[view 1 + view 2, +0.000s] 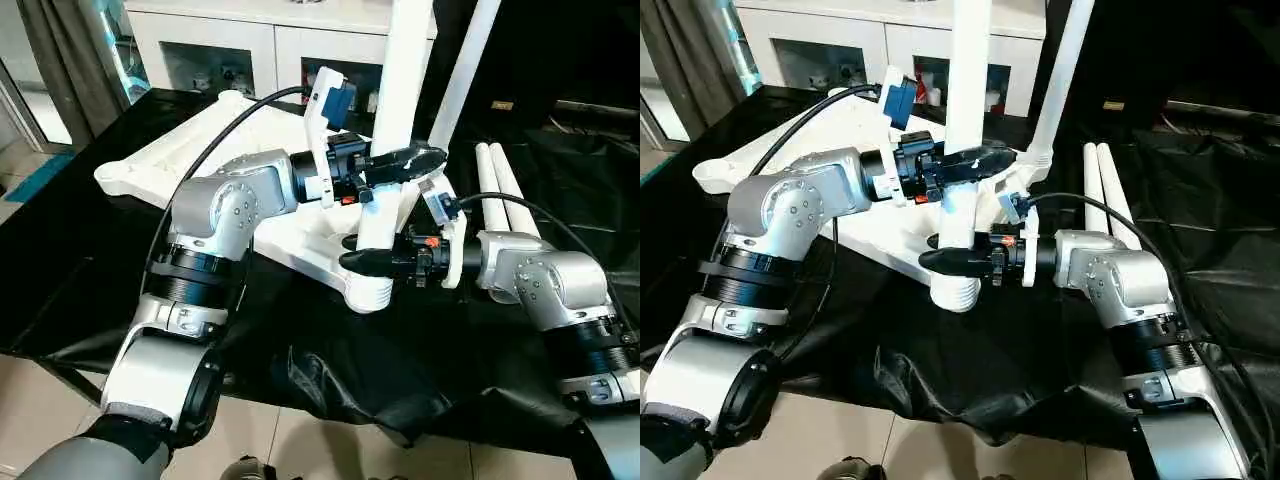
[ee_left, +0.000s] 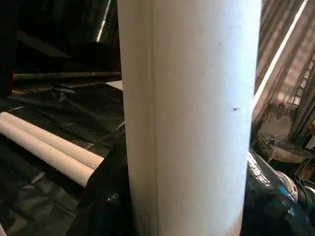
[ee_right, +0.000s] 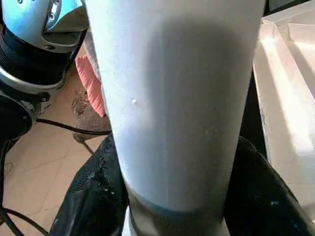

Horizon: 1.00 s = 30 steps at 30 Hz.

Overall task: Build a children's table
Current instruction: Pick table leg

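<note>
I have both forearms reaching inward over the counter (image 1: 60,280), which is draped in black sheeting, and they meet at one upright leg (image 1: 400,100). My left arm bends at the elbow and runs level across the tabletop (image 1: 270,235). Its left claw (image 1: 400,160) is clenched around the upright leg partway up, with black fingers (image 1: 415,157) on either side of the tube. My right arm comes in from the other side and lower down. The right claw (image 1: 370,262) wraps the same leg just above the ribbed corner socket (image 1: 368,292). In the right wrist view its fingers (image 3: 83,196) sit against both flanks of the tube, so I read it as grasping, though I can't be sure how firmly.

The tabletop lies upside down on the counter, ribs up, its near corner well back from the counter's front edge. The foot of the gripped leg stands in that near corner socket. I can't tell from these views how deep it is seated. A second leg (image 1: 462,70) stands upright just behind the first, rising from the tabletop. Two more legs (image 1: 505,190) lie side by side on the black sheeting, touching each other, just beside my right forearm. A white cabinet (image 1: 250,45) with glass doors stands behind the counter.
</note>
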Tool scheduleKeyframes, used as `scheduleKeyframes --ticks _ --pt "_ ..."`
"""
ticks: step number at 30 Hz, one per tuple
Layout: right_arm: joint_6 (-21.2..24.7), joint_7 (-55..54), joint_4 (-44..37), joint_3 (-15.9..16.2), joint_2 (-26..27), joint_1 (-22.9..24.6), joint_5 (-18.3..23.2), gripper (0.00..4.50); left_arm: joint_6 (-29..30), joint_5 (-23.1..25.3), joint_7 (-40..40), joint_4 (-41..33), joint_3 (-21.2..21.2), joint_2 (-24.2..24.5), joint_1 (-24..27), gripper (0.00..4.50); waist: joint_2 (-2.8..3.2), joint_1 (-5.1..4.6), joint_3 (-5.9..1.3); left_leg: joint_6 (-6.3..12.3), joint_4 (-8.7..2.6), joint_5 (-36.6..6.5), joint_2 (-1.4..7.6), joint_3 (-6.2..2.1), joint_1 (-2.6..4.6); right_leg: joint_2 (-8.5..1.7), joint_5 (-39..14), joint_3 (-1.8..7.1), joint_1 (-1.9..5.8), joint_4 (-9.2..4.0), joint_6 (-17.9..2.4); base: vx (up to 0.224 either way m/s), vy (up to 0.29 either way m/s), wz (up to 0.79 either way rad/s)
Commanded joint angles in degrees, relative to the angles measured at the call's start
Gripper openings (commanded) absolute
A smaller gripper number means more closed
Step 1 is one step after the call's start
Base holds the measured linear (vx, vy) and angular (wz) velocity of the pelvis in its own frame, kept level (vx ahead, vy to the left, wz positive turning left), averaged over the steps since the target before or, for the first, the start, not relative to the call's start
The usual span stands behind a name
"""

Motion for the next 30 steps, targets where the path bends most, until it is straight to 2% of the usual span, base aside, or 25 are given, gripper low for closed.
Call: scheduleKeyframes --ticks 1,2,6,7,8,10,11,12,13,14,15,16,18,19,20,21,22,23,24,25,26,27,28,29,30 --pt "0.1 -0.1 0.8 -1.1 -0.2 -1.3 0.1 2.01 -0.6 -0.4 -0.7 -1.7 -0.7 0.1 0.1 1.84 -1.04 0.17 -4.78 2.88 -3.47 -7.1 2.98 -1.5 1.7 -4.06 -8.7 2.26 2.99 -4.01 -14.2 0.0 0.0 0.0" --pt "0.0 -0.1 0.8 -1.1 -0.2 -1.3 0.1 2.01 -0.1 -0.8 -0.7 -1.3 -0.4 0.0 -0.1 2.4 -1.03 0.16 -4.77 2.85 -3.5 -7.2 3.01 -1.52 1.74 -4.04 -8.7 2.25 2.95 -4.01 -14.2 0.0 0.0 0.0" --pt "-0.7 -0.7 0.2 -1.5 0.1 -0.8 0.1 1.99 -0.2 -2.4 0.2 -1.8 1.8 -0.6 0.1 2.66 -0.96 0.15 -4.8 2.82 -3.49 -7.2 2.99 -1.52 1.75 -4.03 -8.3 2.24 2.97 -3.95 -14.4 0.0 0.0 0.0" --pt "-0.8 -1.0 0.2 -1.8 0.3 -0.7 0.1 1.97 -1.5 -3.0 1.7 -1.6 3.5 -1.5 0.1 2.81 -0.68 0.15 -4.81 2.71 -3.44 -7.3 2.96 -1.51 1.74 -4.03 -7.9 2.25 2.95 -4.03 -14.6 0.0 0.0 0.0" --pt "-0.8 -1.1 0.2 -1.9 0.3 -0.7 0.2 1.96 -1.8 -3.4 2.1 -1.5 4.2 -1.9 0.0 3.0 -0.79 0.1 -4.85 2.73 -3.4 -7.3 2.95 -1.49 1.67 -4.01 -7.3 2.25 3.03 -3.94 -14.8 0.0 0.0 0.0" --pt "-1.2 -2.0 0.0 -2.9 0.9 -0.3 0.7 1.95 -3.6 -6.9 4.8 -0.7 9.2 -4.0 -0.1 3.02 -0.86 0.21 -4.87 2.82 -3.35 -7.5 2.9 -1.55 1.62 -4.16 -6.8 2.18 3.19 -3.97 -15.5 0.0 0.0 0.0" --pt "-1.2 -2.0 0.0 -2.9 0.9 -0.3 0.7 1.95 -3.6 -7.0 4.9 -0.7 9.4 -4.0 -0.1 3.02 -0.88 0.16 -4.81 2.95 -3.38 -7.7 2.9 -1.48 1.62 -4.07 -6.9 2.19 3.13 -4.01 -15.5 0.0 0.0 0.0" --pt "-1.6 -3.1 -0.8 -4.2 1.6 0.3 1.6 1.95 -4.3 -11.1 5.8 -0.9 13.6 -5.5 0.8 3.02 -0.62 0.21 -4.86 2.89 -3.37 -7.7 2.91 -1.56 1.67 -4.02 -7.1 2.15 3.1 -3.89 -15.4 0.0 0.0 0.0" --pt "-1.8 -3.7 -1.5 -5.0 2.1 0.7 2.2 1.95 -4.5 -14.0 6.6 -1.2 16.4 -6.5 1.5 3.02 -0.8 0.24 -4.8 2.92 -3.32 -8.0 2.82 -1.46 1.57 -4.1 -6.9 2.13 3.14 -4.01 -15.9 0.0 0.0 0.0" --pt "-1.9 -4.4 -2.1 -5.8 2.5 1.1 2.7 1.95 -4.8 -16.3 7.2 -1.5 18.5 -7.2 2.1 3.02 -0.85 0.19 -4.86 2.9 -3.32 -7.9 2.83 -1.45 1.53 -4.08 -6.7 2.13 3.25 -3.9 -16.0 0.0 0.0 0.0" --pt "-1.9 -4.5 -2.1 -5.9 2.6 1.2 2.8 1.95 -4.8 -16.7 7.3 -1.5 18.8 -7.3 2.2 3.02 -0.76 0.28 -4.81 3.05 -3.33 -8.2 2.89 -1.46 1.63 -4.07 -7.0 2.1 3.15 -4.01 -16.1 0.0 0.0 0.0" --pt "-2.2 -6.0 -3.4 -7.5 3.3 2.1 3.8 1.95 -4.7 -21.2 8.6 -1.7 22.9 -8.2 3.1 3.02 -0.66 0.29 -4.86 3.01 -3.31 -8.2 2.86 -1.43 1.63 -3.91 -7.1 2.08 3.1 -3.91 -16.0 0.0 0.0 0.0" --pt "-2.9 -7.5 -4.6 -8.7 3.5 3.2 4.0 1.94 -5.7 -22.4 10.2 -2.3 25.1 -8.3 4.1 3.02 -0.78 0.33 -4.84 3.08 -3.41 -8.6 2.9 -1.47 1.68 -3.8 -7.5 2.04 3.02 -4.0 -15.6 0.0 0.0 0.0" --pt "-3.5 -9.3 -5.6 -10.1 3.8 4.0 4.0 1.94 -7.2 -19.0 11.8 -2.7 24.2 -7.3 5.1 3.02 -1.16 0.16 -4.82 3.06 -3.52 -8.7 2.96 -1.52 1.72 -3.79 -8.0 2.03 3.02 -4.08 -15.0 0.0 0.0 0.0" --pt "-3.6 -9.8 -5.9 -10.4 3.9 4.2 4.1 1.94 -7.6 -18.1 12.2 -2.8 24.0 -7.0 5.4 3.02 -0.94 0.21 -4.74 3.02 -3.67 -8.8 3.12 -1.69 1.75 -3.9 -8.7 2.14 2.93 -4.2 -14.3 0.0 0.0 0.0" --pt "-4.8 -12.6 -7.5 -12.2 4.4 5.5 3.7 1.94 -11.4 -10.6 14.7 -3.5 20.9 -5.1 7.3 3.02 -1.25 0.1 -4.66 2.76 -3.8 -9.2 3.14 -1.73 1.78 -3.92 -10.3 2.22 2.9 -4.55 -12.8 0.0 0.0 0.0" --pt "-5.3 -13.7 -8.1 -12.8 4.5 6.1 3.5 1.94 -13.3 -7.2 15.6 -3.9 19.2 -4.3 8.1 3.02 -0.99 -0.04 -4.56 2.17 -4.1 -9.7 3.39 -1.95 1.87 -3.95 -12.0 2.3 2.69 -4.59 -11.0 0.0 0.0 0.0" --pt "-7.0 -16.6 -8.9 -13.2 4.6 7.1 1.4 1.94 -15.5 -1.1 18.0 -3.7 16.0 -2.4 9.7 3.02 -1.24 -0.07 -4.57 1.84 -4.08 -10.0 3.31 -1.81 2.01 -3.86 -12.7 2.29 2.68 -4.66 -10.3 0.0 0.0 0.0" --pt "-8.8 -19.8 -9.4 -13.5 5.0 7.9 -1.0 1.94 -17.6 4.8 20.5 -3.3 12.9 -0.1 11.1 3.02 -0.92 0.01 -4.48 0.85 -4.38 -9.9 3.61 -2.12 1.99 -3.92 -13.9 2.46 2.37 -4.83 -7.8 0.0 0.0 0.0" --pt "-10.5 -24.3 -9.7 -14.2 6.0 8.9 -3.3 1.94 -20.0 9.5 22.8 -3.2 10.9 1.8 12.9 3.02 -0.82 -0.2 -4.49 -0.4 -4.53 -10.8 3.34 -2.02 2.2 -3.87 -15.5 2.35 2.33 -4.82 -7.0 0.0 0.0 0.0" --pt "-12.2 -30.9 -10.7 -14.2 7.4 10.7 -7.3 1.94 -20.0 11.6 24.5 -4.8 10.3 3.4 15.5 3.02 -0.71 -0.15 -4.49 -1.01 -4.6 -10.8 3.48 -2.1 2.17 -3.99 -15.6 2.44 2.18 -4.93 -6.6 0.0 0.0 0.0" --pt "-13.1 -35.2 -11.7 -14.2 8.3 12.1 -9.8 1.94 -19.5 11.7 25.4 -6.3 10.2 4.2 17.3 3.02 0.04 -0.43 -4.51 -2.68 -4.79 -10.6 3.35 -2.12 2.16 -3.81 -14.3 2.38 1.91 -4.64 -6.8 0.0 0.0 0.0" --pt "-17.3 -38.2 -13.2 -14.1 10.1 14.3 -12.3 1.94 -18.4 13.7 29.1 -7.8 10.0 5.2 19.2 3.02 0.59 -0.47 -4.69 -3.73 -4.78 -11.4 3.27 -2.12 2.26 -3.74 -12.4 2.33 1.91 -4.28 -7.6 0.0 0.0 0.0" --pt "-17.3 -38.2 -13.2 -14.1 10.1 14.3 -12.3 1.94 -18.4 13.7 29.1 -7.8 10.0 5.2 19.2 3.02 0.32 -0.65 -4.66 -3.91 -4.88 -12.2 3.32 -2.05 2.22 -3.68 -11.9 2.39 1.82 -4.47 -7.6 0.0 0.0 0.0" --pt "-20.2 -39.6 -14.2 -14.1 11.2 15.8 -13.7 1.94 -17.5 15.2 31.8 -8.9 9.7 5.7 20.3 3.02 0.29 -0.66 -4.85 -3.67 -4.77 -12.9 3.12 -2.01 2.2 -3.67 -10.6 2.38 2.06 -4.4 -8.2 0.0 0.0 0.0"
